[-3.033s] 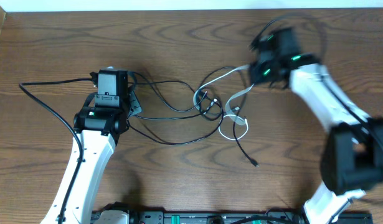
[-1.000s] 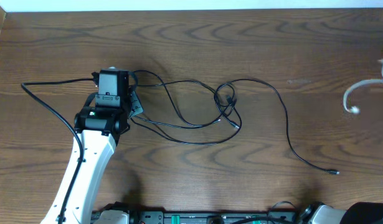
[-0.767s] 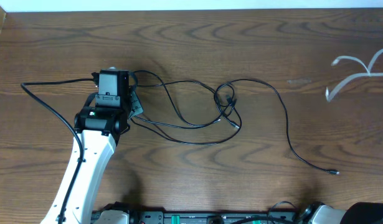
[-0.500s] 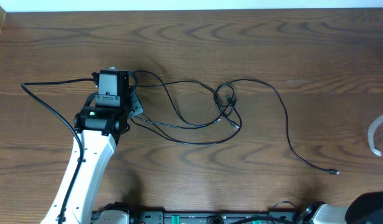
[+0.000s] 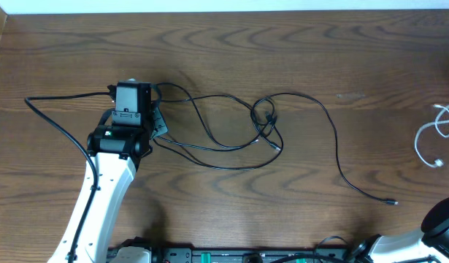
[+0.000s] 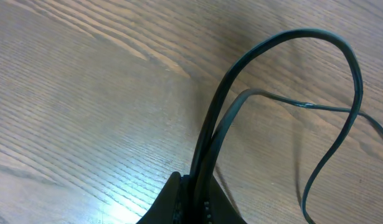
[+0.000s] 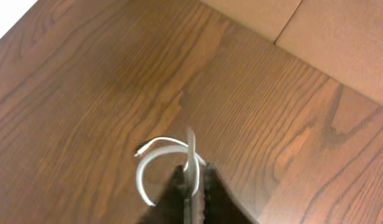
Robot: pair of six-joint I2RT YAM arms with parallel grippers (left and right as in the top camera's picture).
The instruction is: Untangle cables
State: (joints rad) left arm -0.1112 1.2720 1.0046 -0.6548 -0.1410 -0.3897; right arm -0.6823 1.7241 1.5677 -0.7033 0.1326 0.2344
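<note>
Thin black cables [image 5: 231,146] lie in loose loops at the table's middle, with a small knot [image 5: 266,120] where they cross. One long black cable runs right to a plug end [image 5: 390,201]. My left gripper [image 5: 158,124] is shut on a black cable; the left wrist view shows the fingers [image 6: 197,202] pinching the cable [image 6: 223,90]. The white cable [image 5: 420,137] curls at the far right, apart from the black ones. My right gripper [image 7: 192,183] is shut on the white cable [image 7: 140,177], above the table.
The left arm's own thicker black cable [image 5: 56,124] arcs over the table's left side. Part of the right arm [image 5: 443,219] shows at the bottom right corner. The table's far edge runs along the top.
The white cable has come out of the black tangle and now hangs at the far right. The right gripper swung out of the overhead view. The left arm has not moved.
</note>
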